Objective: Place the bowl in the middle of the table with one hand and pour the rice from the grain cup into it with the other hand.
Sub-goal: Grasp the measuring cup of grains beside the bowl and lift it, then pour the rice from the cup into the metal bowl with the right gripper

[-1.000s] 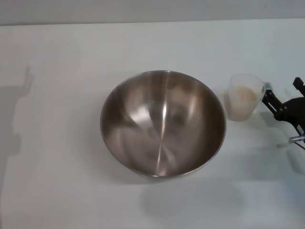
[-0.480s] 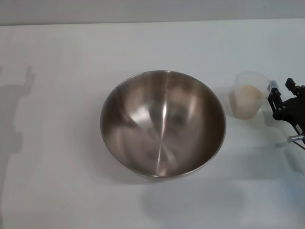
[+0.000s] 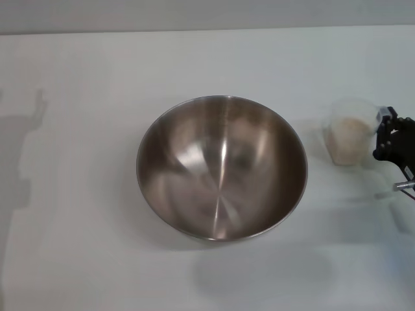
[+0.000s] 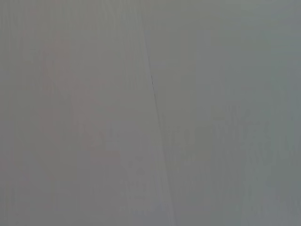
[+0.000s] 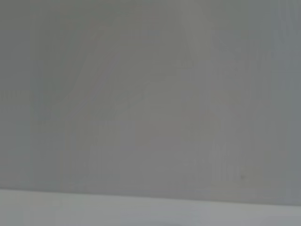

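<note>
Head view: the bowl (image 3: pixel 222 168) is sitting upright in the middle of the surface (image 3: pixel 78 259), open side up, brushed-metal inside showing, nothing visible in it. The grain cup (image 3: pixel 351 133) is sitting to the robot's right of the bowl, near it but apart, with a strip of bare surface between them. It is looking roughly upright, and the rice (image 3: pixel 351 134) is filling most of the lower part of it as a pale beige mass. The right end effector (image 3: pixel 389 133) is showing at the right edge of the head view, dark fingers right up against the cup on its handle side, and it is looking closed on the handle, though that contact is small in the picture. Can't tell whether the cup is resting on the surface or raised off it. The left end effector isn't showing in any view; only a faint arm-shaped shadow is lying on the far left of the surface. Both wrist views are showing only a flat grey-white expanse, no bowl, no cup, no fingers, so they are adding nothing on grip state.
</note>
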